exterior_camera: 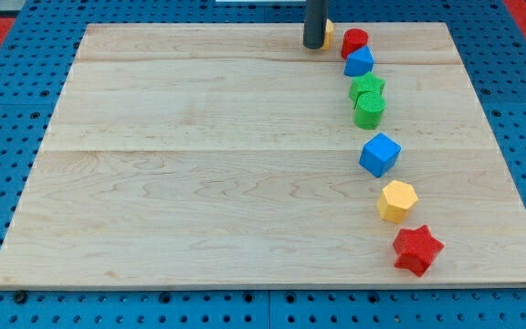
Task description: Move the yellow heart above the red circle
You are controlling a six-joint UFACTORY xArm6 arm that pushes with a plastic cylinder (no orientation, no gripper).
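The yellow heart (pixel 329 28) is near the board's top edge, mostly hidden behind my rod; only a sliver of it shows on the rod's right. The red circle (pixel 354 40) lies just to the right of it and slightly lower. My tip (pixel 313 45) rests on the board, touching the heart's left side, left of the red circle.
Below the red circle a column of blocks runs down the view's right: a blue block (pixel 359 62), a green star (pixel 367 88), a green circle (pixel 369 111), a blue cube (pixel 380 153), a yellow hexagon (pixel 396 200), a red star (pixel 417 249). The wooden board (pixel 199 164) sits on blue pegboard.
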